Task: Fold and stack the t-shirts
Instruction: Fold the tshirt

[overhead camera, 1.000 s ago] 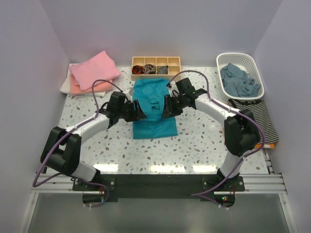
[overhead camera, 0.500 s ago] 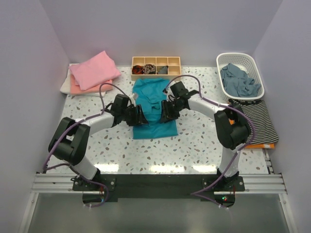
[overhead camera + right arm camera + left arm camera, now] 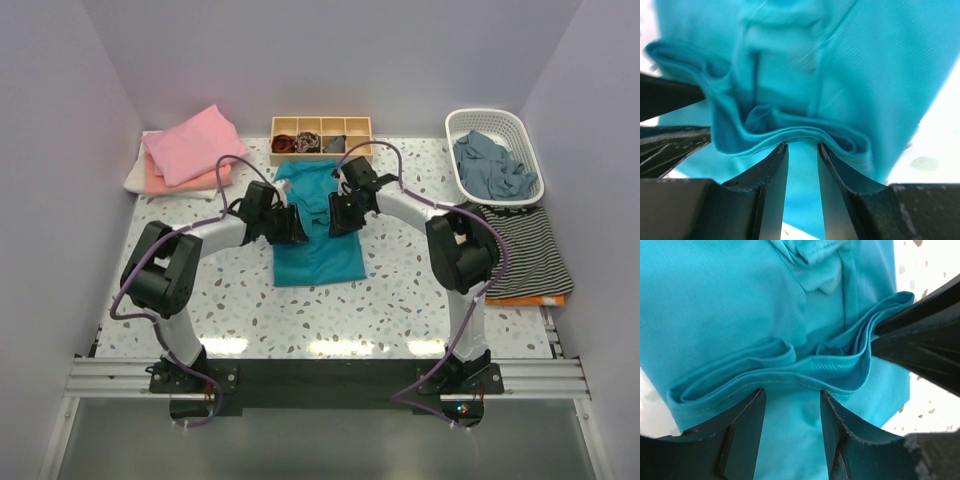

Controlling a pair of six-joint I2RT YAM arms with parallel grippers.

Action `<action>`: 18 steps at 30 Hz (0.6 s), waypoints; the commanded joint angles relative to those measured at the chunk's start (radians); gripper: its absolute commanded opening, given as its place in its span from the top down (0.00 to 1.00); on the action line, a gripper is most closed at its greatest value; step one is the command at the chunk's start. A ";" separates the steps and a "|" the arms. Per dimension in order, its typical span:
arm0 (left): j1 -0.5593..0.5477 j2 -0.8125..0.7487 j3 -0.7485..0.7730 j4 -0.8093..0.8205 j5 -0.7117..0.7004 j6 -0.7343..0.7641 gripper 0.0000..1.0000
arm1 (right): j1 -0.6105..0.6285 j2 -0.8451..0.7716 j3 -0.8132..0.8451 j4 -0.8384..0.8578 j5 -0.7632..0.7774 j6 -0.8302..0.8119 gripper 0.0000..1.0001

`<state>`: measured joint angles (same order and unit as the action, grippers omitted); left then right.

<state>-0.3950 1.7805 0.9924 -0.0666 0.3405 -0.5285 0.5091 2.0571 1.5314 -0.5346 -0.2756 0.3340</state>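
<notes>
- On the speckled tabletop (image 3: 420,290), seen from overhead, a teal t-shirt (image 3: 318,258) lies lengthwise at the centre, folded narrow, with its middle bunched up.
- From either side the left arm (image 3: 215,235) and right arm (image 3: 405,208) curve inward. The left jaws and right jaws face each other across that bunched middle, one at each side edge of the shirt.
- At the far left corner a folded pink t-shirt (image 3: 195,143) rests on a peach t-shirt (image 3: 170,183) and a white t-shirt (image 3: 135,177).
- Just beyond the teal shirt stands a wooden compartment box (image 3: 321,138). At far right is a white basket (image 3: 495,120) holding grey-blue cloth (image 3: 490,165), with a striped cloth (image 3: 525,250) beside it.
- Left wrist view: the left fingers (image 3: 742,440) stand slightly apart. Teal cloth fills the gap, and the jaws are open at a thick, layered, stitched hem.
- Right wrist view: the right fingers (image 3: 770,195) are almost closed, leaving a thin slit. The jaws are still part open, with a rippled fold of the same shirt at their tips.
</notes>
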 commanded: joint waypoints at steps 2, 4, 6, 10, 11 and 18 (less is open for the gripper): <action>0.005 0.075 0.074 0.027 -0.073 0.090 0.48 | -0.026 0.061 0.088 -0.064 0.142 -0.036 0.67; 0.008 0.101 0.077 0.022 -0.098 0.100 0.48 | -0.034 0.086 0.088 -0.068 0.177 -0.036 0.67; 0.010 0.111 0.078 0.014 -0.138 0.114 0.49 | -0.040 0.106 0.085 -0.074 0.194 -0.038 0.67; 0.012 0.100 0.066 -0.004 -0.211 0.133 0.49 | -0.050 0.107 0.047 -0.071 0.262 -0.033 0.68; 0.013 0.096 0.063 -0.004 -0.222 0.142 0.49 | -0.052 0.101 0.021 -0.059 0.272 -0.032 0.68; 0.013 0.047 0.037 0.031 -0.262 0.160 0.48 | -0.058 0.058 -0.025 -0.025 0.316 -0.050 0.69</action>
<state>-0.3939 1.8565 1.0576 -0.0372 0.1772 -0.4232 0.4770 2.1174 1.5612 -0.5270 -0.0990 0.3229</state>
